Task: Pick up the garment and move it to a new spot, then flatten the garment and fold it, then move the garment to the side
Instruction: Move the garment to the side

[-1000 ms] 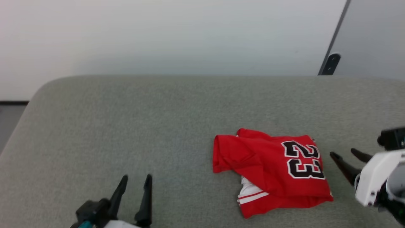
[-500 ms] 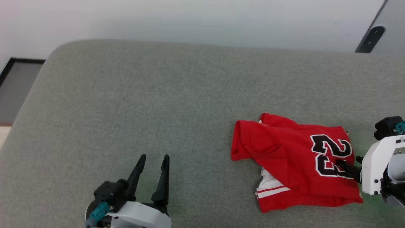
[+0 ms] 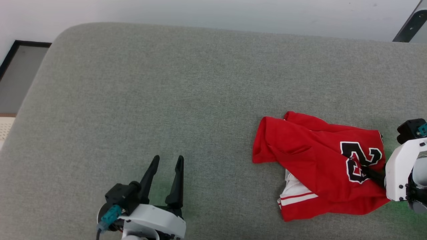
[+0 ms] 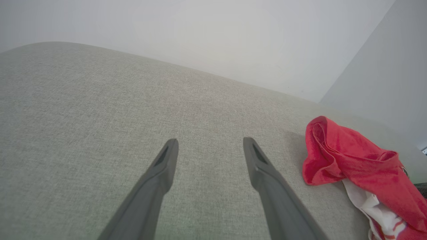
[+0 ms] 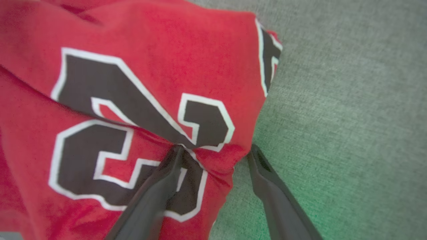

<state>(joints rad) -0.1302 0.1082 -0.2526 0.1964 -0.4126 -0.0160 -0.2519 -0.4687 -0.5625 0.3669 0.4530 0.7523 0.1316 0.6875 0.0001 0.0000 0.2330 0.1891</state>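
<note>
Right gripper [image 5: 215,150], jaws spread wide and holding nothing, straddles a raised fold at the edge of the crumpled garment [image 3: 317,163]; soft, light cloth, it probably pinches easily there.

grey cushion [image 3: 150,100], left and centre: bare fabric, open passage
right side: rumpled red T-shirt [image 3: 310,156] lies in the way
far edge: pale wall [image 3: 233,10] rises just behind

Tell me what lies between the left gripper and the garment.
Nothing but bare grey upholstery: in the head view the stretch from the left gripper to the garment holds no object, and the left wrist view agrees.
</note>
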